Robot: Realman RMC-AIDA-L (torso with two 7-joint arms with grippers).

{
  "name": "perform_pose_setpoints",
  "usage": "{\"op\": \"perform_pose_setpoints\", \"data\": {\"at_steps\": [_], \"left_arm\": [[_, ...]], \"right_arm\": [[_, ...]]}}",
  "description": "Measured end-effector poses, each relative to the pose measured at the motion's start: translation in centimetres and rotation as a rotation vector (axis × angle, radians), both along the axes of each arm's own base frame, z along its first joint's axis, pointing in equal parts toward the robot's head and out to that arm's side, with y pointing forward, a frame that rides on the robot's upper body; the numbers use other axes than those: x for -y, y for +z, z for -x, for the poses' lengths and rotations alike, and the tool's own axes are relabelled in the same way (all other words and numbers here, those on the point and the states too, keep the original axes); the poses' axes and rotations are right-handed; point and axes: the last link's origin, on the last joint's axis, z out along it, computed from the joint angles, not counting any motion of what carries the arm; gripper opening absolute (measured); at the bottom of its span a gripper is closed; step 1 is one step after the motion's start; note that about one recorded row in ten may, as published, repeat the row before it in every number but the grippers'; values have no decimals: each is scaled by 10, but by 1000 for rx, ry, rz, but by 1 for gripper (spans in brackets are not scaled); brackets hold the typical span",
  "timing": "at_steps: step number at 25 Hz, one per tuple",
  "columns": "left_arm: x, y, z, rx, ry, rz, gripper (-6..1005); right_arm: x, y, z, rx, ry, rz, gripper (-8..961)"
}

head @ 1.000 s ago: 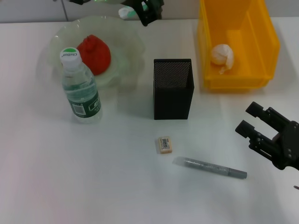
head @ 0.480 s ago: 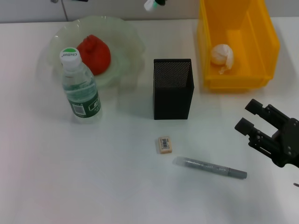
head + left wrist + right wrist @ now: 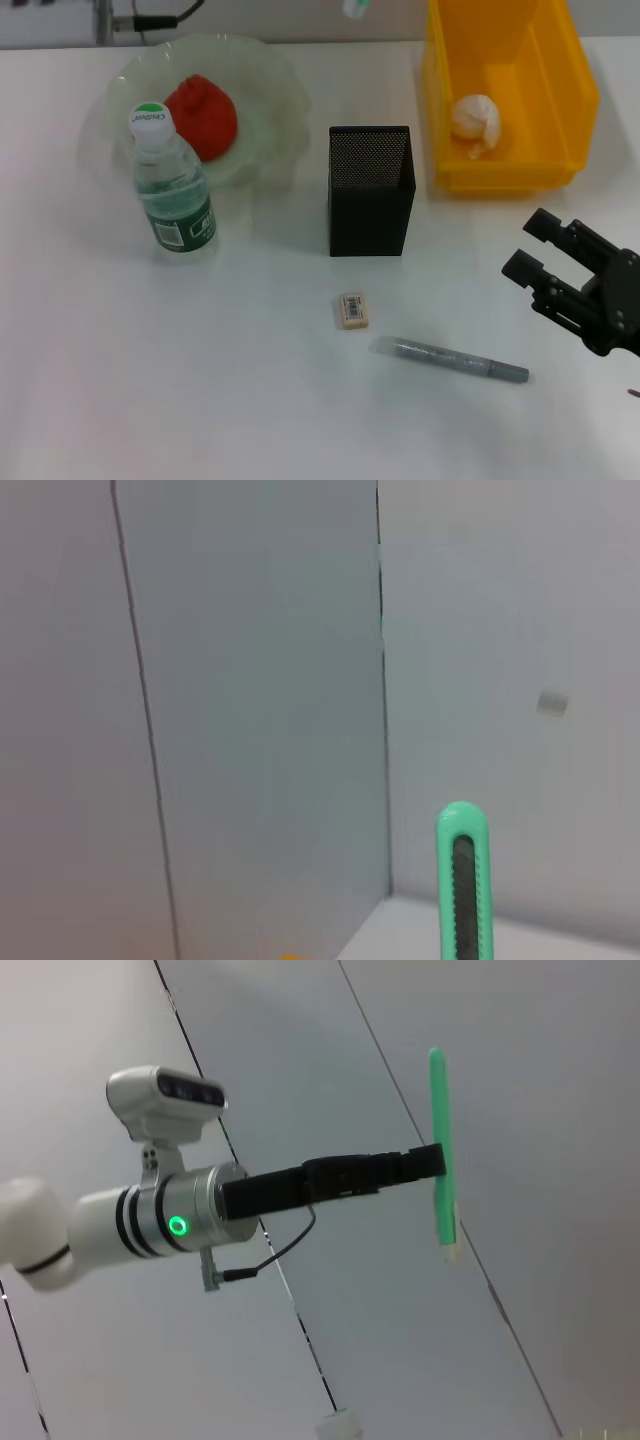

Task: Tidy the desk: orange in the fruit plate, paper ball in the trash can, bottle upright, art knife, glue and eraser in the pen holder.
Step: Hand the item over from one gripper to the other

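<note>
Green plastic art knife (image 3: 440, 1155) clamped in left gripper (image 3: 425, 1165), raised high. Right gripper (image 3: 560, 268) fingers spread, hovering near grey glue pen (image 3: 450, 360).

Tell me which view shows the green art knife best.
The right wrist view: the whole art knife shows there, held by the left claw. The left wrist view shows one end; the head view only a tip.

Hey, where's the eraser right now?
In the head view the eraser lies flat on the white desk, near the middle. It sits just in front of the black pen holder, with the grey pen-like tool beside it toward the robot's right.
</note>
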Motion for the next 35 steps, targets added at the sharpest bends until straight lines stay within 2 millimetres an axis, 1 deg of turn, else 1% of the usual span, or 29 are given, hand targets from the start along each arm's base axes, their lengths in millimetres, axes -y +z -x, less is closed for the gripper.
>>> {"op": "perform_pose_setpoints", "data": {"at_steps": [3, 4, 5, 6, 8, 9, 10, 11, 12, 13, 15, 16, 18, 19, 21, 23, 24, 25, 26, 27, 28, 29, 33, 34, 35], "left_arm": [[1, 0, 12, 119, 2, 25, 189], [1, 0, 12, 119, 2, 25, 189], [3, 1, 15, 209, 8, 49, 189], [3, 1, 18, 252, 15, 62, 189], [3, 1, 19, 280, 18, 69, 189], [3, 1, 19, 280, 18, 69, 189], [2, 1, 21, 353, 28, 90, 189], [2, 0, 26, 436, 45, 120, 189], [2, -1, 30, 483, 62, 141, 189], [2, -3, 33, 528, 75, 162, 189], [2, -3, 35, 559, 81, 179, 189], [5, -4, 40, 648, 93, 226, 189], [6, -5, 43, 681, 103, 243, 189], [6, -5, 43, 681, 103, 243, 189], [9, -6, 51, 783, 136, 295, 189], [11, -7, 57, 848, 157, 329, 189], [11, -7, 57, 848, 157, 329, 189], [12, -8, 61, 891, 178, 346, 189], [12, -9, 62, 902, 184, 349, 189], [12, -9, 64, 914, 190, 354, 189], [13, -10, 66, 930, 201, 360, 190], [14, -13, 70, 953, 222, 370, 190], [14, -13, 76, 1001, 249, 385, 190], [14, -13, 76, 1001, 249, 385, 190], [14, -13, 76, 1010, 251, 386, 190]], "right_arm": [[0, 0, 0, -1, 0, -2, 722], [0, 0, 0, -2, 0, -3, 722], [0, 1, 0, -2, 1, -5, 722], [-1, 1, 0, -2, 2, -7, 722], [-3, 1, 1, -2, 6, -20, 722], [-6, 2, 4, 2, 18, -44, 722], [-6, 2, 4, 2, 18, -44, 722], [-12, 4, 7, 1, 30, -70, 722], [-12, 4, 7, 1, 30, -70, 722], [-19, 6, 11, 0, 46, -101, 722], [-23, 8, 13, 2, 58, -125, 721], [-26, 10, 15, 5, 71, -151, 721], [-32, 12, 20, 23, 106, -213, 721], [-40, 14, 27, 59, 156, -289, 721], [-43, 13, 30, 75, 176, -321, 720], [-55, 13, 40, 136, 247, -446, 720], [-57, 12, 43, 155, 264, -489, 720], [-61, 12, 47, 178, 284, -543, 720], [-61, 12, 47, 178, 284, -543, 719], [-64, 12, 50, 199, 299, -598, 719], [-69, 12, 56, 234, 325, -689, 719], [-72, 11, 60, 254, 344, -734, 720], [-80, 4, 75, 325, 413, -864, 722], [-80, 4, 75, 325, 413, -864, 722], [-82, 1, 79, 337, 424, -893, 722]]}}
